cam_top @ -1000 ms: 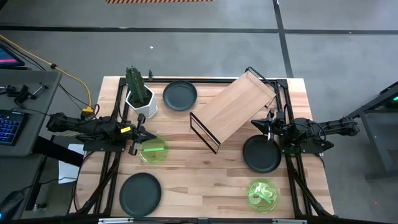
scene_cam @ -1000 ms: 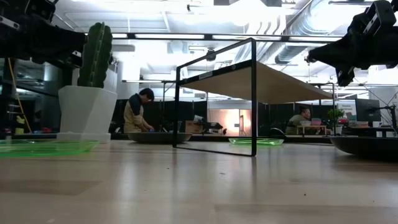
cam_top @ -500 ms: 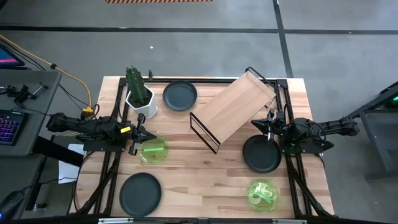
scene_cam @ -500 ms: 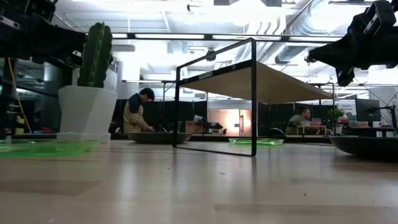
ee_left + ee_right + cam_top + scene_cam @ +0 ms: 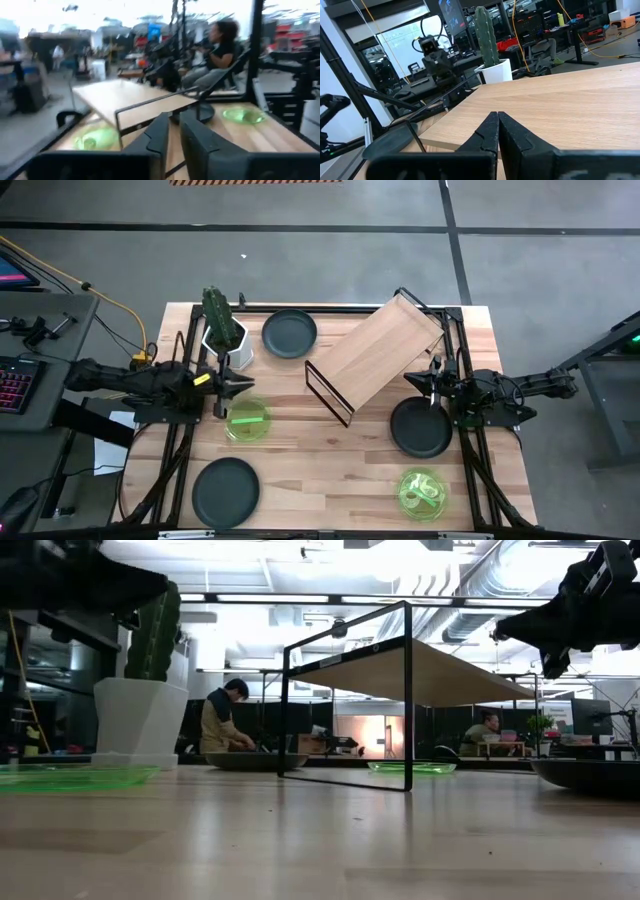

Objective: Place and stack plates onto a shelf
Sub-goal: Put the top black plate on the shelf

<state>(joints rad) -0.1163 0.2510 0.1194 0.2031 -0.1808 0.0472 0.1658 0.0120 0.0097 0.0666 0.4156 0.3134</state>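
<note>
Three dark plates lie flat on the table: one at the far side, one near left, one at the right. Two green plates rest at left and near right. The shelf stands on its wire legs, set at an angle, far right of centre. My left gripper hovers just beyond the left green plate, pointing level, fingers slightly apart and holding nothing. My right gripper hangs shut over the right dark plate's far rim.
A white pot with a cactus stands at the far left, close beside my left gripper. Black frame rails run along both side edges of the table. Bare wood lies in the middle. People sit in the room behind.
My left gripper has risen and shifted a little toward the table's far edge and middle, closer to the cactus pot. The plates and the shelf have stayed where they were.
</note>
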